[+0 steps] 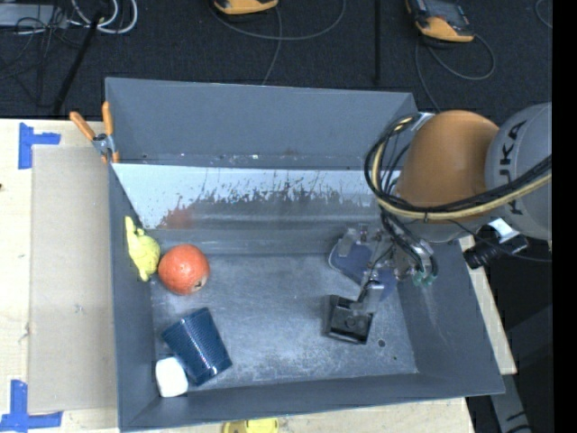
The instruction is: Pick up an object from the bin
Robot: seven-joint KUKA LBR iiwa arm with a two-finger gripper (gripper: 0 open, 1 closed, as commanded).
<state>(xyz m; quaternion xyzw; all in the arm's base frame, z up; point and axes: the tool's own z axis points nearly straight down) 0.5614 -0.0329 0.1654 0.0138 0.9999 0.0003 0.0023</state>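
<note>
In the camera view your arm [451,165] sets the jaws low over bare floor in the bin's [270,133] right half. You cannot tell whether they are open or closed. Ball [183,269], yellow toy [141,249], blue cup [198,345] and white block [171,376] lie close together, left. Likely nothing is grasped yet; next, cross left and centre over one

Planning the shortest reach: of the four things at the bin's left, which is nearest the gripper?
The dark blue cup, bottom left; the orange ball, yellow toy and white block lie farther from the gripper.
</note>
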